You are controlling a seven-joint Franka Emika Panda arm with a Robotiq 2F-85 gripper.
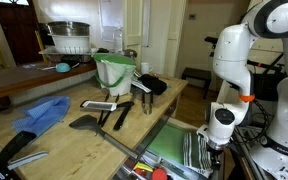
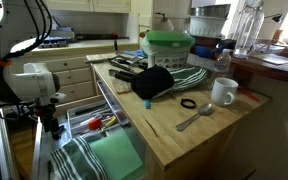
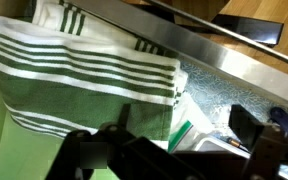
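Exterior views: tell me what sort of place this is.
Most likely a home kitchen: a wooden countertop carrying a mug and spoon, a spatula, and striped dish towels beside it.

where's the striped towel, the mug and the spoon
striped towel (image 3: 84, 70), wrist view, middle of the cloth
mug (image 2: 223, 92), an exterior view, its side wall
spoon (image 2: 196, 117), an exterior view, its handle

White arm (image 1: 232, 60) low over green striped towels (image 1: 189, 150) — open drawer (image 1: 134, 152), black spatulas (image 1: 87, 122) on counter (image 1: 59, 146), blue cloth (image 1: 42, 113).
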